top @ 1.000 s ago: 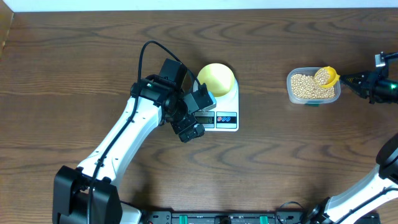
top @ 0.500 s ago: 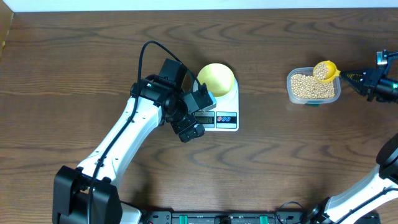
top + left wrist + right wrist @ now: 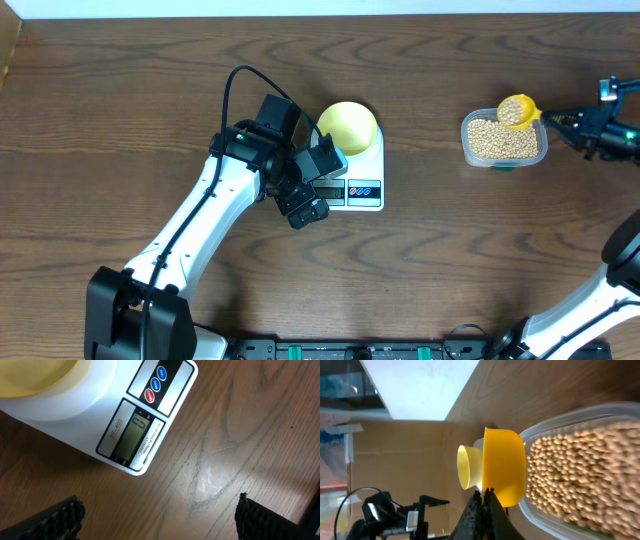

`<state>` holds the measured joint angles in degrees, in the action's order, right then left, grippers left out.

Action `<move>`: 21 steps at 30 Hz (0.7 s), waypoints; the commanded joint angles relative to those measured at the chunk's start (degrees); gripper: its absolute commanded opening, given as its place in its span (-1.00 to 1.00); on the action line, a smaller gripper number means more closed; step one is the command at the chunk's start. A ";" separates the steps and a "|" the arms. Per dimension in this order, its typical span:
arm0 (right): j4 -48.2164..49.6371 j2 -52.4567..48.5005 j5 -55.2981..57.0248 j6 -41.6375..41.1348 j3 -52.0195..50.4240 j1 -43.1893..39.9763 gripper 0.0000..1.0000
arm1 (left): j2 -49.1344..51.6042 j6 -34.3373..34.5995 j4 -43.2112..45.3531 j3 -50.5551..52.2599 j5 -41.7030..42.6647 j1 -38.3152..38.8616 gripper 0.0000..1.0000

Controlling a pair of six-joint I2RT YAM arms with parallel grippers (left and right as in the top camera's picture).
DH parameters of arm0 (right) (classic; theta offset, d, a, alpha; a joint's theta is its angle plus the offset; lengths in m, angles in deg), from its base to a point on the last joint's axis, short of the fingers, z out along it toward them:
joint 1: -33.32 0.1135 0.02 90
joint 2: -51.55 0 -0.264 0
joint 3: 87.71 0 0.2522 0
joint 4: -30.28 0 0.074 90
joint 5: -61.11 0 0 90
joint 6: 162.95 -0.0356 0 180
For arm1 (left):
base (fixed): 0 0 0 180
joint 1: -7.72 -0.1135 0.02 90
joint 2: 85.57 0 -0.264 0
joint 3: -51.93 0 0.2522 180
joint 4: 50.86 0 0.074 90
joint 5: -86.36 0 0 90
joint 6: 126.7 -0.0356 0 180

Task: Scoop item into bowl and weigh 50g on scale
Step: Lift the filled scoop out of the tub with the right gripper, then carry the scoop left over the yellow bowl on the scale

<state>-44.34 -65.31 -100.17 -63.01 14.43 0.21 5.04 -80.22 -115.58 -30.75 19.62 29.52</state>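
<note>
The pale-yellow bowl sits on the white scale at mid-table. My left gripper hangs open just left of the scale's display, nothing between its fingers. From the left wrist, the scale, the bowl's edge and the left gripper over bare wood are visible. At the right, tan beans fill a clear tub. My right gripper is shut on the handle of a yellow scoop, heaped with beans, above the tub's far corner. The right wrist view shows the scoop, beans, right gripper and distant bowl.
The clear tub stands near the table's right side, about an eighth of the table's width from the scale. The left arm crosses the table's left half diagonally. Dark wood tabletop lies between scale and tub.
My right gripper has lifted the loaded scoop out of the beans, shifting it slightly left and toward the tub's far edge. The left arm has not moved.
</note>
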 commanded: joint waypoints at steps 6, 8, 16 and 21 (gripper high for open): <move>0.50 -0.48 -2.84 -0.28 -0.39 4.52 -0.98 | 0.37 -0.37 -0.13 0.13 0.70 -0.20 0.96; 0.76 -0.48 -2.82 -0.98 -0.37 5.60 -0.98 | 0.37 -0.39 -0.13 0.13 0.70 -0.20 0.96; 4.39 -0.48 -2.84 -5.09 -0.39 10.62 -0.98 | 0.37 -0.39 -0.13 0.13 0.70 -0.20 0.96; 8.33 -0.48 -2.84 -9.07 -0.39 14.23 -0.98 | 0.37 -0.39 -0.13 0.13 0.70 -0.20 0.96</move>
<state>-36.93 -65.31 -100.70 -68.65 14.41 12.72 5.04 -80.22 -115.58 -30.75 19.64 29.52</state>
